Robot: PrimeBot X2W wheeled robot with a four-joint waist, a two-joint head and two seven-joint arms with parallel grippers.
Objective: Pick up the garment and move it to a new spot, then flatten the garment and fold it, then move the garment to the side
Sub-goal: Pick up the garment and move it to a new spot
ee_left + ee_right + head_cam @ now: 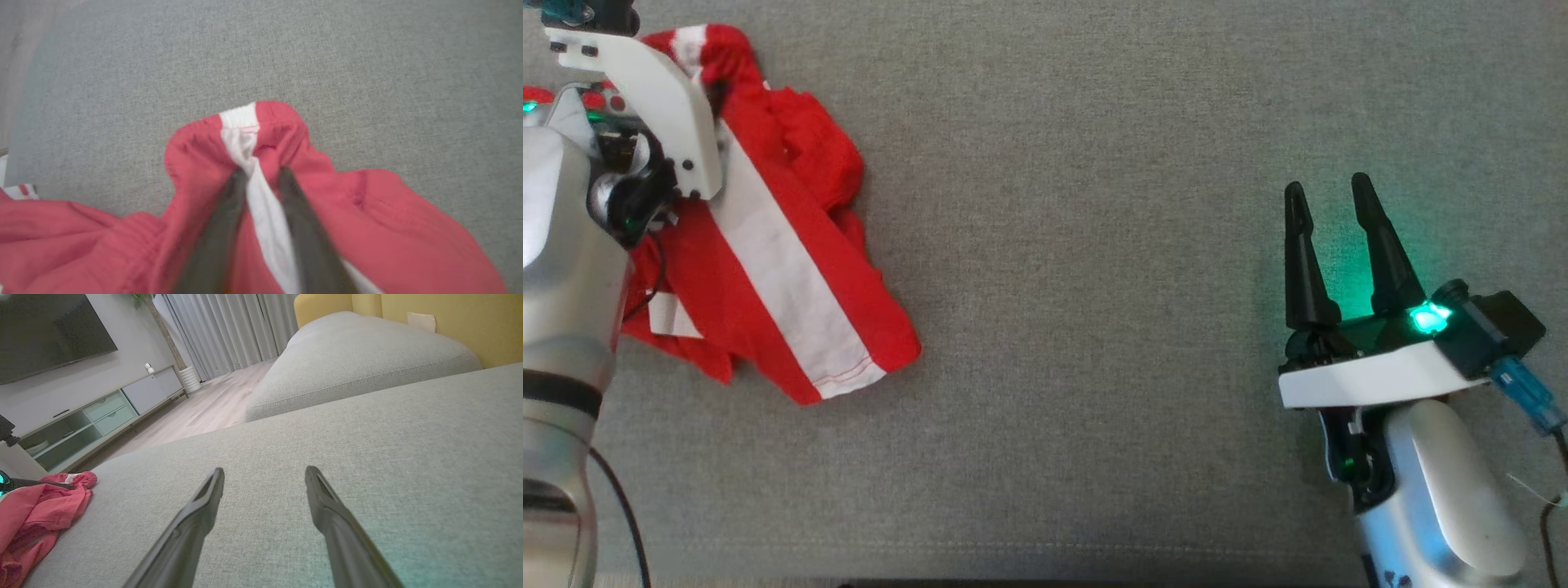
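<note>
Red cloth with a broad white stripe: in the head view the garment (792, 245) lies crumpled at the left of the grey woven sofa cushion (1094, 367). Its upper left part is hidden under a white wrist housing (662, 106). The right gripper (1327, 192) sits well apart from it, fingers spread, holding nothing.

Left wrist view, blurred: left gripper (263, 175) closing on a raised ridge of the stripe, near a gathered edge.

Right wrist view: garment cut off at the left edge.
</note>
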